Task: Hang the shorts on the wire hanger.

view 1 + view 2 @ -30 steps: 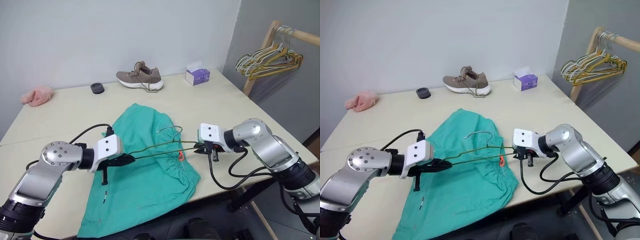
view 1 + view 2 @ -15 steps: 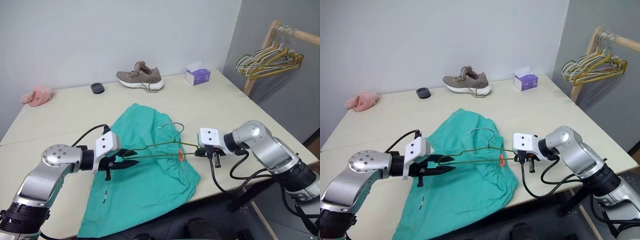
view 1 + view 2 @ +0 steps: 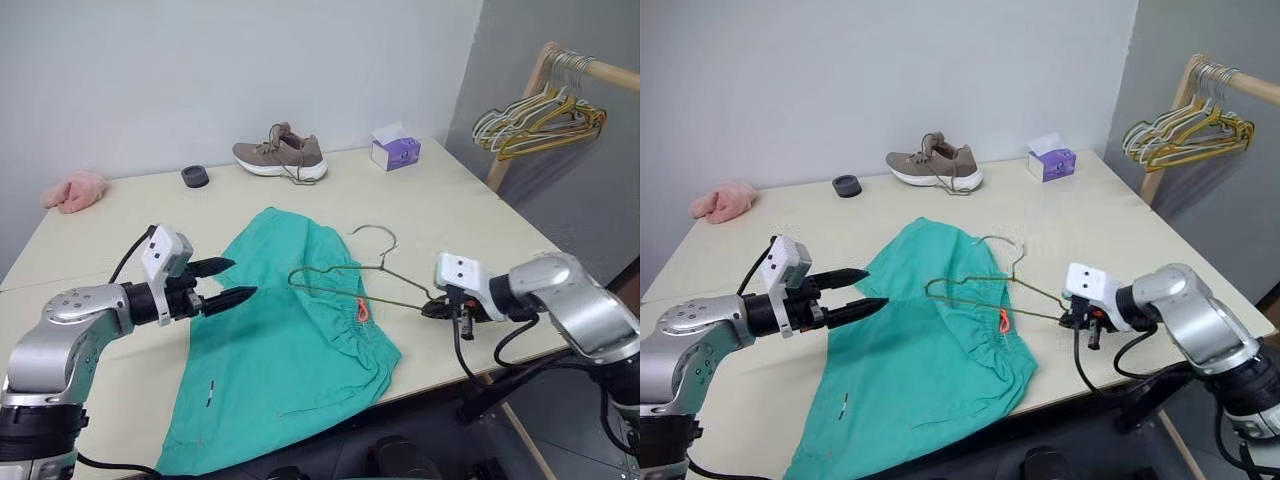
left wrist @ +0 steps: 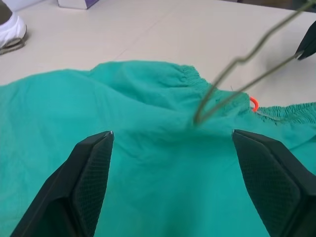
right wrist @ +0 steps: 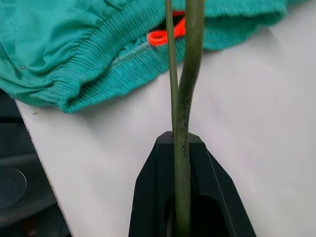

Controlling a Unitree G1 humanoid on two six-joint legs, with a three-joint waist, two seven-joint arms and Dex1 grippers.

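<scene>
The teal-green shorts [image 3: 290,350] lie flat on the table, with the gathered waistband and orange drawstring [image 3: 361,311] towards the right. My right gripper [image 3: 437,308] is shut on the right corner of the olive wire hanger [image 3: 340,281]. The hanger reaches left over the shorts with its hook [image 3: 376,236] pointing up. The right wrist view has the wire [image 5: 190,74] clamped between the fingers over the bare table beside the waistband [image 5: 98,59]. My left gripper [image 3: 238,279] stands open and empty at the shorts' left edge, a short way from the hanger's free end [image 4: 237,61].
At the table's back are a brown shoe [image 3: 280,155], a purple tissue box [image 3: 395,152], a small black round thing [image 3: 195,177] and a pink fluffy cloth [image 3: 73,191]. A wooden rail with a bunch of hangers [image 3: 540,115] stands at the right.
My left gripper let go of the hanger's left end, opened and drew back to the left. My right gripper carried the hanger to the right, and its hook now stands higher.
</scene>
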